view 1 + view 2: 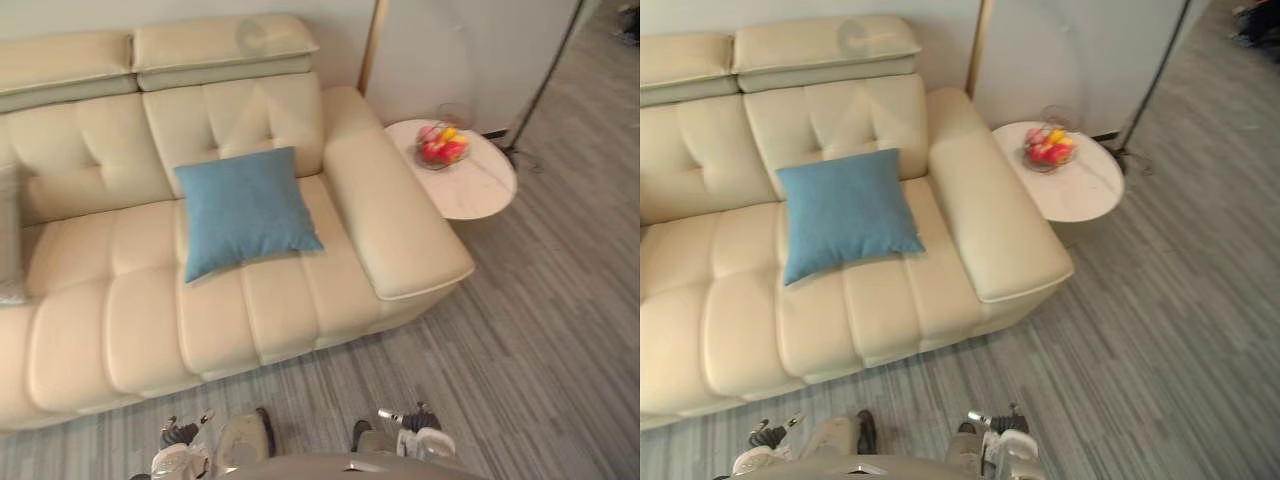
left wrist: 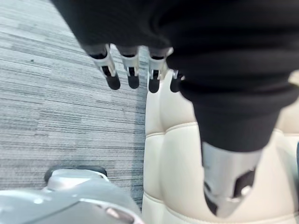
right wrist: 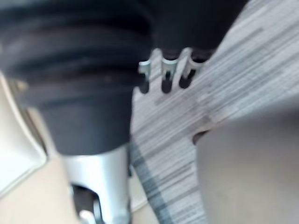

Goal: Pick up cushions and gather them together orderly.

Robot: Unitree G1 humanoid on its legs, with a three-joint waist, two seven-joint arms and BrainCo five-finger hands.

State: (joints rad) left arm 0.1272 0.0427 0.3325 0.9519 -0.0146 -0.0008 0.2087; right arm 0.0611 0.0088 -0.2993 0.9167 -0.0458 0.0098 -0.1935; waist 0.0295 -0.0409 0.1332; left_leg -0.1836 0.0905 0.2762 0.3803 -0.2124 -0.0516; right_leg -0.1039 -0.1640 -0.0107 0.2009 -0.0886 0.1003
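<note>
The blue cushion (image 1: 245, 210) lies on the seat of a cream leather sofa (image 1: 110, 320), in the seat section next to the armrest (image 1: 390, 210). It is square and turned slightly, so one corner points toward 5 o'clock. Its top edge touches the foot of the tufted backrest (image 1: 240, 115). Well apart from it at 9 o'clock, at the edge of the left eye view, a strip of a grey cushion (image 1: 8, 235) stands against the backrest. How it sits cannot be told.

The broad armrest runs along the blue cushion's 3 o'clock side. Past it, at about 2 o'clock from the cushion, a small round white table (image 1: 480, 190) stands just beside the sofa. It carries a clear bowl of fruit (image 1: 442, 146) holding red and yellow pieces. Farther toward 2 o'clock, a thin dark pole (image 1: 545, 80) slants up from the floor near the table. Grey striped floor (image 1: 540, 330) spreads from 3 o'clock round to 6 o'clock in front of the sofa.

Both hands hang low at 6 o'clock, well apart from both cushions. The left hand (image 2: 131, 70) has its fingers straight and loosely spread, with the thumb set apart. It holds nothing and hangs over the floor by the sofa's front edge. The right hand (image 3: 167, 77) hangs above the floor near the sofa's corner. Its fingers are likewise extended and its thumb is apart, and nothing is in its grasp.
</note>
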